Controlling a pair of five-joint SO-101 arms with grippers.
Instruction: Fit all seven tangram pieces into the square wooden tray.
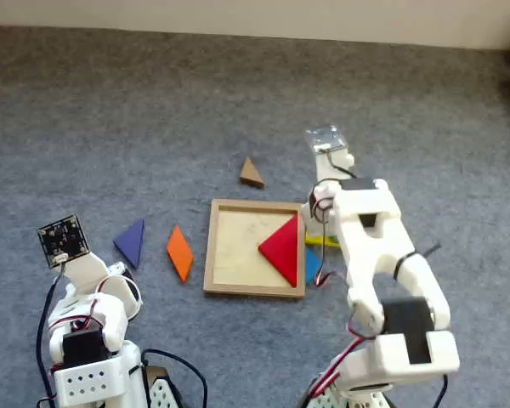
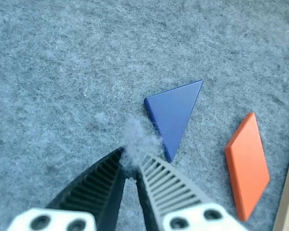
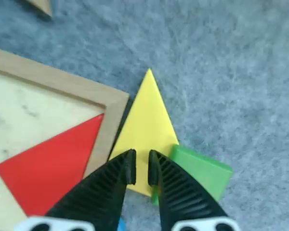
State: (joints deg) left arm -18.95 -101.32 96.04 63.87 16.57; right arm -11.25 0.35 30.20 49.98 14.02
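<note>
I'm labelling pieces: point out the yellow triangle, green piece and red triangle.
yellow triangle [image 3: 147,115], right wrist view, its middle.
green piece [image 3: 200,171], right wrist view, its top face.
red triangle [image 3: 48,171], right wrist view, its middle.

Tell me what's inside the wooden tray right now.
Only the red triangle lies inside the wooden tray, against the side nearest the right arm; the rest of its floor is bare. The high view shows the whole inside, with nothing covering it.
</note>
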